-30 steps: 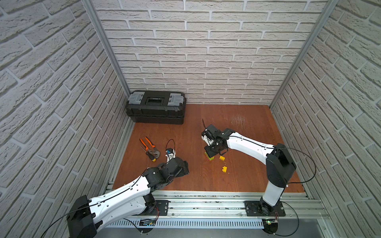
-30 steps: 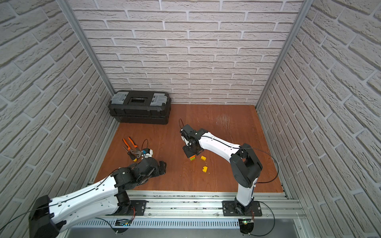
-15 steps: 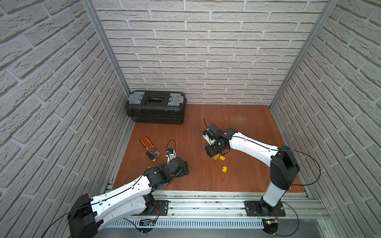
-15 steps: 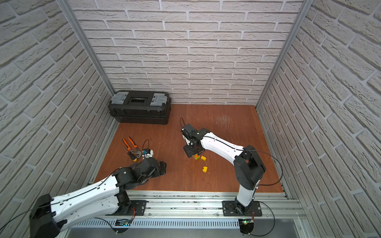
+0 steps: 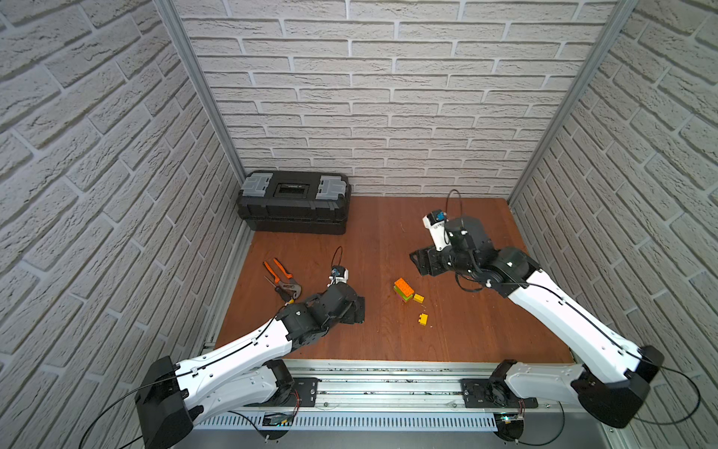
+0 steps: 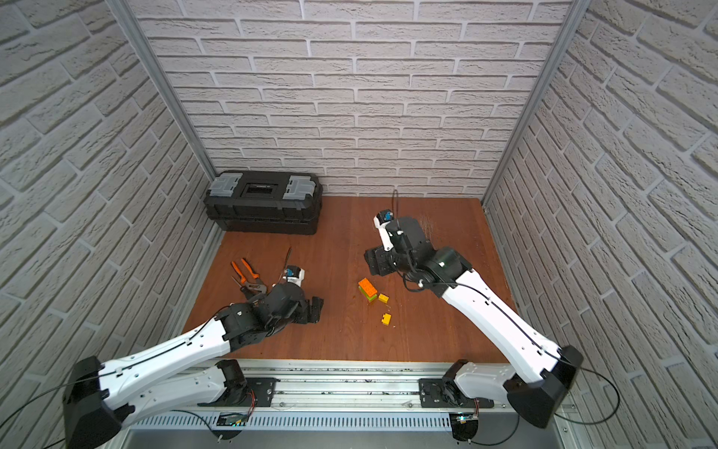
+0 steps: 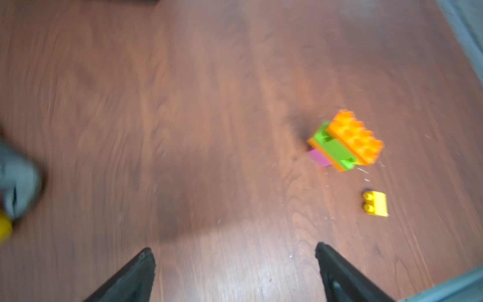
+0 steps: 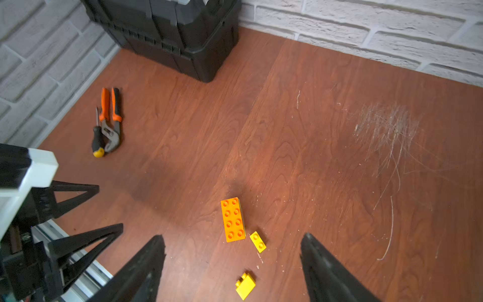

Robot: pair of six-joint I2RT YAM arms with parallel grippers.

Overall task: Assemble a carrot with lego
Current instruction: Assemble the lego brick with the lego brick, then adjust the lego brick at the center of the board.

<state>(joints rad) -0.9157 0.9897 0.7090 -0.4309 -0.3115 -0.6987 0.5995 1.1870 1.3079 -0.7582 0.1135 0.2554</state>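
Note:
The carrot (image 5: 404, 290) (image 6: 368, 289) is a stack of joined lego lying free on the wooden floor, with an orange studded brick on top and lime green, orange and pink below (image 7: 345, 142). Two small yellow bricks lie loose beside it, one close (image 5: 418, 298) (image 8: 258, 241) and one nearer the front (image 5: 423, 319) (image 8: 245, 286). My right gripper (image 5: 419, 264) (image 8: 233, 236) hangs open above and behind the stack, holding nothing. My left gripper (image 5: 359, 311) (image 7: 232, 251) stands open low over the floor, left of the stack and apart from it.
A black toolbox (image 5: 295, 208) stands against the back wall at the left. Orange-handled pliers (image 5: 281, 278) and a screwdriver (image 8: 98, 141) lie by the left wall, just behind my left arm. A metal rail (image 5: 388, 383) runs along the front edge.
My right gripper has opened and let go of the brick stack, then risen and drawn back to the right. The stack stays on the floor. My left arm has risen and turned a little.

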